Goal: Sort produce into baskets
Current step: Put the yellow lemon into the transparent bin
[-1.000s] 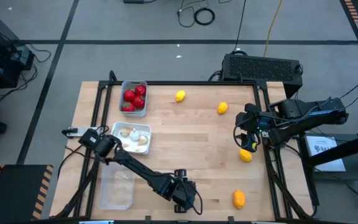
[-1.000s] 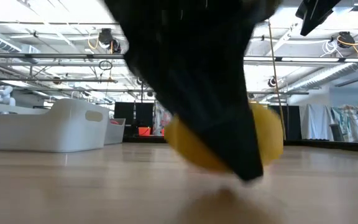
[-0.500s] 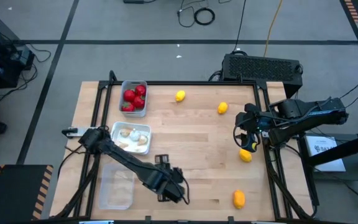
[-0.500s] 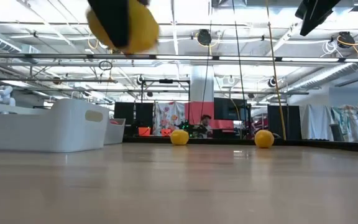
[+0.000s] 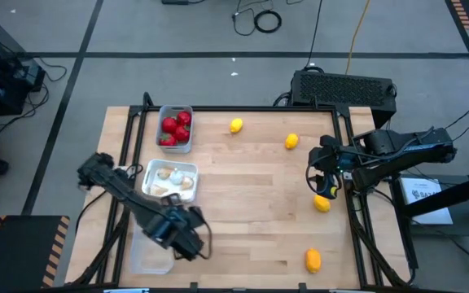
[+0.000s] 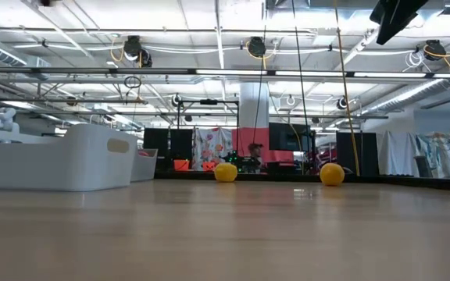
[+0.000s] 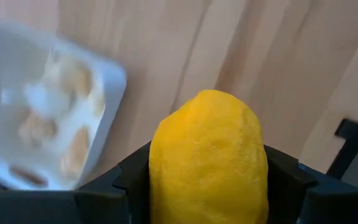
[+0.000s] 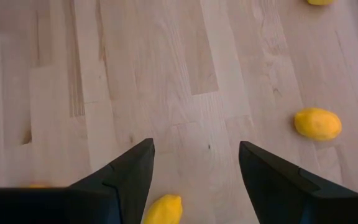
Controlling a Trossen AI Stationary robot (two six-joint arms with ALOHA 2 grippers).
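My left gripper (image 5: 184, 236) hangs over the table's near left, beside the clear basket (image 5: 142, 259), shut on a yellow lemon (image 7: 207, 155). From above, the gripper hides that lemon. The white basket (image 5: 171, 181) holds whitish garlic bulbs, and the greyish basket (image 5: 175, 129) holds red fruits. Several more lemons lie on the table: two at the far side (image 5: 236, 125) (image 5: 291, 141), one under the right arm (image 5: 322, 203), one at the near right (image 5: 313, 260). My right gripper (image 5: 320, 181) hangs open at the table's right with nothing between its fingers. My left gripper pinches the lemon's two opposite sides (image 7: 157, 168) between its two fingers (image 7: 129, 177). The fingers point down at the table. The lemon is lifted clear of the wood, one end sticking out past the fingertips.
A black frame borders the wooden table (image 5: 251, 187). The middle of the table is bare wood. In the low view two lemons (image 6: 226, 172) (image 6: 332, 173) sit at the far side and the white basket (image 6: 92, 156) stands at the left.
My left gripper has risen from the table's near edge with the lemon and gone toward the left edge, up to the clear basket, rolling its wrist as it went. The lemon has left the wood and risen out of the low view.
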